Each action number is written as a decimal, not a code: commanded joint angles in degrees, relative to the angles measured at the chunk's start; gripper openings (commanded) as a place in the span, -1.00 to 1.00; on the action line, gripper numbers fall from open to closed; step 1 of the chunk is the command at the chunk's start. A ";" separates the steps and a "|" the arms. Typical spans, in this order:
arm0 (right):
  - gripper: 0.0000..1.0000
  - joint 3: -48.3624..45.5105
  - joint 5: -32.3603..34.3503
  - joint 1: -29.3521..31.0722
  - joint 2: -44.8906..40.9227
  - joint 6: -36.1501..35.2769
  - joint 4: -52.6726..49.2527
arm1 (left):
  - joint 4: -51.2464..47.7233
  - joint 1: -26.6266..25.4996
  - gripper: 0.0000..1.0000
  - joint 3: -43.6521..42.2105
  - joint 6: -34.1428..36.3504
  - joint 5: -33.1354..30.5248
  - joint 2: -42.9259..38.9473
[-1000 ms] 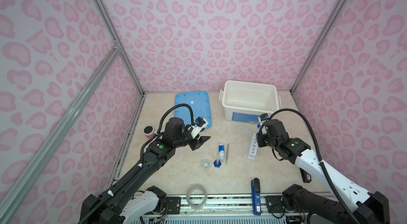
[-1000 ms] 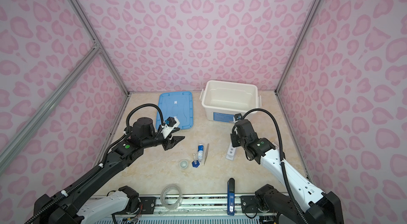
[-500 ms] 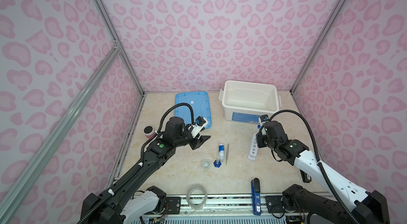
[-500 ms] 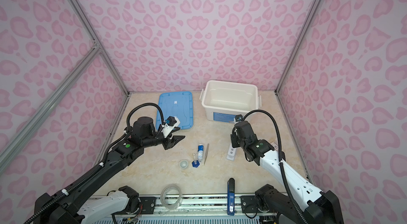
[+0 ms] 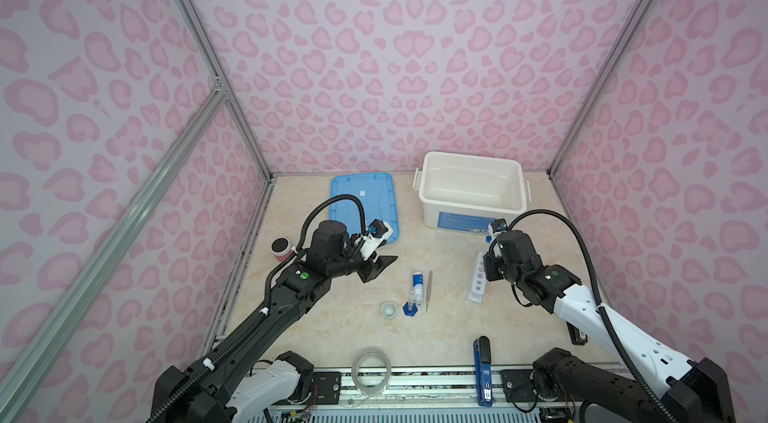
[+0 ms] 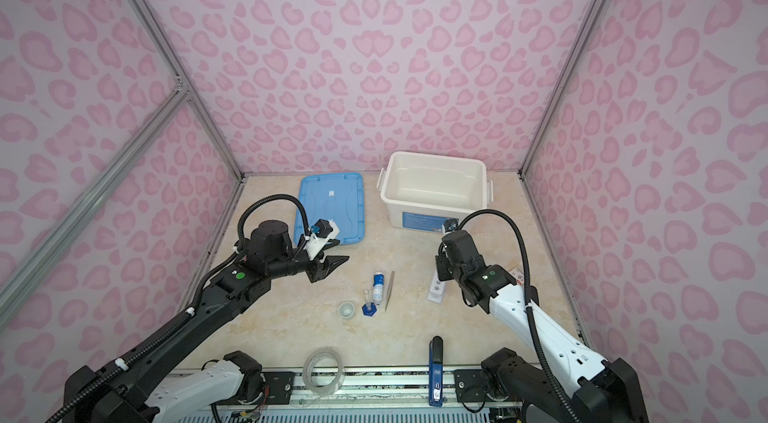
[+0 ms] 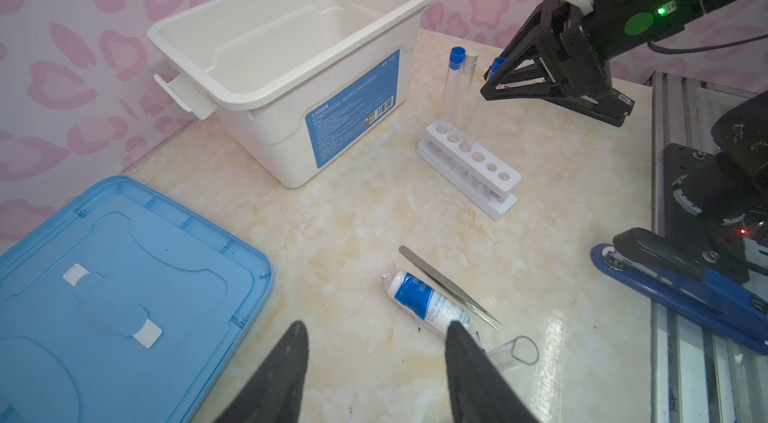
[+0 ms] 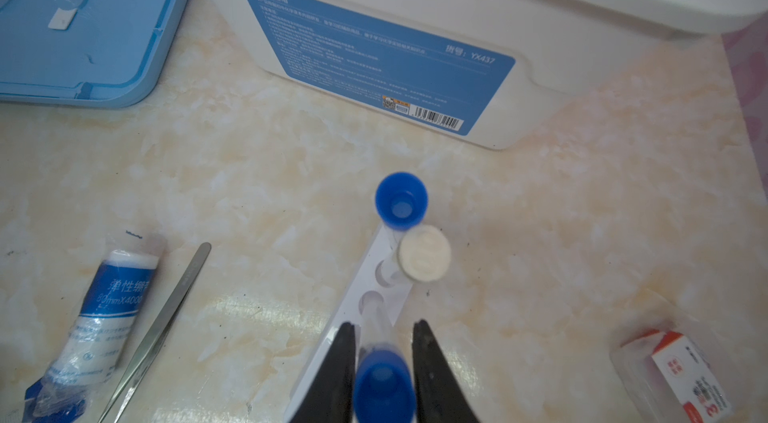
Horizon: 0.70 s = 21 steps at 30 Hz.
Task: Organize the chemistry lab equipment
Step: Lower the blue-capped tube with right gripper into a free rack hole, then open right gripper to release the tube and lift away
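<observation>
The white rack (image 7: 490,176) stands in front of the bin and holds a blue-capped test tube (image 8: 401,198) and a white-capped one (image 8: 424,254). A third blue-capped tube (image 8: 384,383) stands in the following hole. My right gripper (image 8: 384,327) straddles it, open, with thin gaps beside the tube. My left gripper (image 7: 376,329) hovers open and empty left of the bottle (image 5: 417,284). The tweezers (image 5: 429,290), blue-based cylinder (image 5: 411,302) and small white dish (image 5: 388,309) sit mid-table.
An open white bin (image 5: 469,155) sits at the back with its blue lid (image 5: 361,200) flat beside it. A tape roll (image 5: 371,371) and a dark blue stapler (image 5: 482,371) lie at the front edge. A small box (image 8: 681,371) lies right of the rack, a dark cup (image 5: 281,248) at far left.
My right jaws have parted a little around the third tube, which stays in the rack. The left arm has not moved.
</observation>
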 commanded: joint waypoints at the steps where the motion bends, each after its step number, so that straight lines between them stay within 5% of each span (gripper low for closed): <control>1: -0.39 -0.36 0.20 0.02 -0.07 0.63 0.78 | 0.80 0.06 0.11 -0.08 0.36 0.31 -0.33; 21: -0.20 3.66 -1.48 0.01 -2.39 0.63 -1.68 | 0.76 0.06 0.11 -0.07 0.36 0.43 -0.46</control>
